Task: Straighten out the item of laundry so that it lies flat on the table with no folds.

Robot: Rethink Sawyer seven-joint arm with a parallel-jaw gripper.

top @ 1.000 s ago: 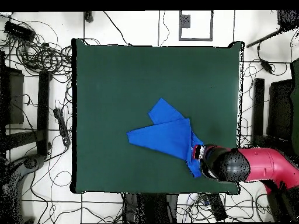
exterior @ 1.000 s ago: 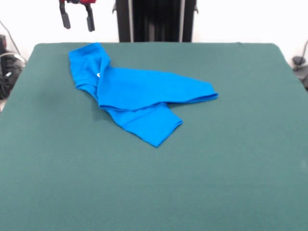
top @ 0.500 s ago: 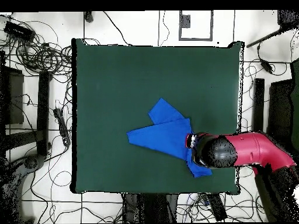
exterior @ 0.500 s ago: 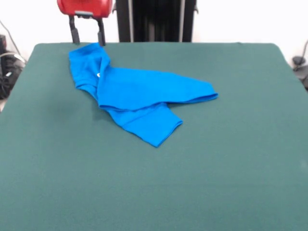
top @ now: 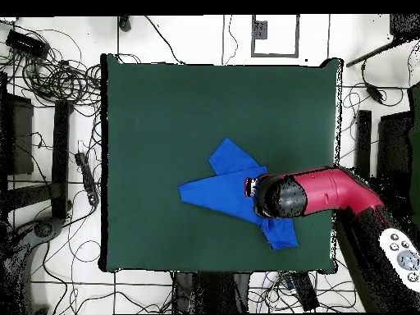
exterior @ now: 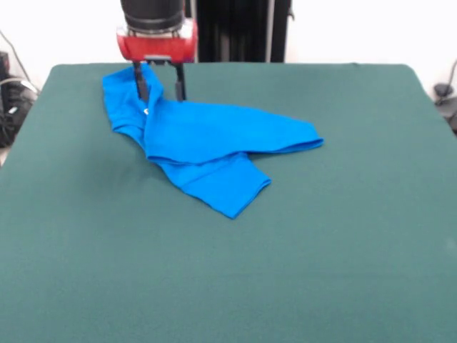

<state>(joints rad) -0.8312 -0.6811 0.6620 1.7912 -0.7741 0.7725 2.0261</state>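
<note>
In the front view, the small bright blue short-sleeved T-shirt is seen crumpled on the far left part of the large dark green felt-topped table. Its long axis is laid slantwise, from a bunched end near the far left corner of the table down to a rounded tip at the right, toward the middle of the table. A second flap is pointed toward the near side, ending in a straight hem. The cloth is folded over itself in several layers, with raised edges marked along the folds (only a tiny white speck of any print is shown, near the bunched end). The red and black arm is brought down over that bunched end, and its black two-fingered gripper is held with the fingers spread apart, one finger in front of the blue cloth and the other by the edge of the shirt; whether the cloth is touched cannot be told.

In the overhead view, the same shirt is found in the lower right part of the table. Its long axis is run from a pointed tip at the left to a small flap at the lower right, with another flap pointed up and to the left. The part between is covered by the arm's red casing and dark round head, so the gripper is hidden here.
</note>
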